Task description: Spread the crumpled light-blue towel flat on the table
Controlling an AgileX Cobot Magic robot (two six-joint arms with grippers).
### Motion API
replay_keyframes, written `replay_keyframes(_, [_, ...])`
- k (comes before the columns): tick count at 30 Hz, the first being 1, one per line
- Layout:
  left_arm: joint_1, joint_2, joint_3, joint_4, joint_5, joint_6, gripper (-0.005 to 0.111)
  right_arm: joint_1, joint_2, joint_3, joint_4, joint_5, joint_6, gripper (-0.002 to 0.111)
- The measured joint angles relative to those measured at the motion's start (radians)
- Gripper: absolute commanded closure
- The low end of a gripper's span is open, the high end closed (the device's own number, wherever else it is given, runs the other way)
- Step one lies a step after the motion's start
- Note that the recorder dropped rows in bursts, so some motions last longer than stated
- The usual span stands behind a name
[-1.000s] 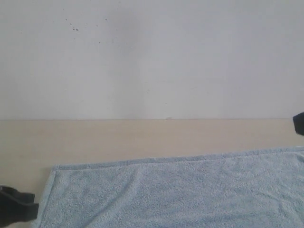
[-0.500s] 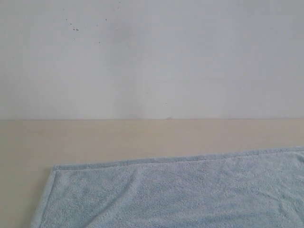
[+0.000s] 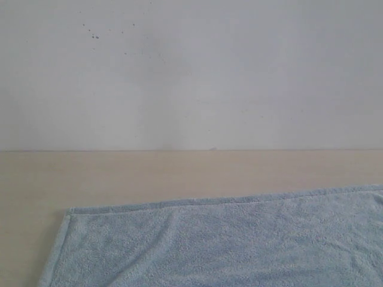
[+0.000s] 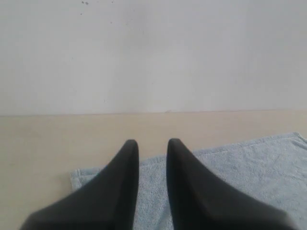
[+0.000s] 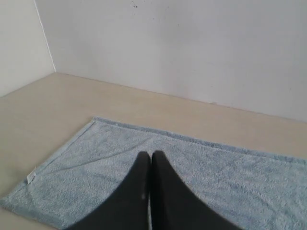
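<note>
The left gripper (image 4: 152,143) stands with a narrow gap between its fingers and nothing in it. The right gripper (image 5: 151,154) has its tips pressed together, also empty. Each points nearly level out over the towel (image 3: 239,239) without touching it, and neither shows in the exterior view.

The towel lies spread on the table (image 3: 119,170), its far hem a little skew to the table's back edge under the wall (image 3: 191,78), with bare wood between. A faint crease runs near one corner, close to a small white label (image 5: 31,176).

I judge the job nearly done. The risk is a low pass: a fingertip snagging the terry loops would drag a fold back in. The towel's near side runs out of view, so overhang at the table's front edge cannot be ruled out.

No containers are in sight
</note>
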Motion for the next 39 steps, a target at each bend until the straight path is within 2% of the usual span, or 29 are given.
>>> replay_keyframes(6, [0.0, -0.028, 0.0, 0.0, 0.064, 0.0, 0.085, 0.0, -0.04, 0.036, 0.011, 0.02, 0.049, 0.108])
replay_keyframes(30, [0.0, -0.03, 0.0, 0.0, 0.071, 0.0, 0.085, -0.002, -0.04, 0.075, 0.011, 0.028, 0.069, 0.108])
replay_keyframes(34, [0.0, -0.03, 0.0, 0.0, 0.072, 0.0, 0.085, -0.032, -0.04, 0.194, 0.0, -0.151, 0.096, 0.108])
replay_keyframes(39, [0.0, -0.03, 0.0, 0.0, 0.072, 0.0, 0.085, -0.055, -0.04, 0.357, -0.024, -0.53, 0.102, 0.108])
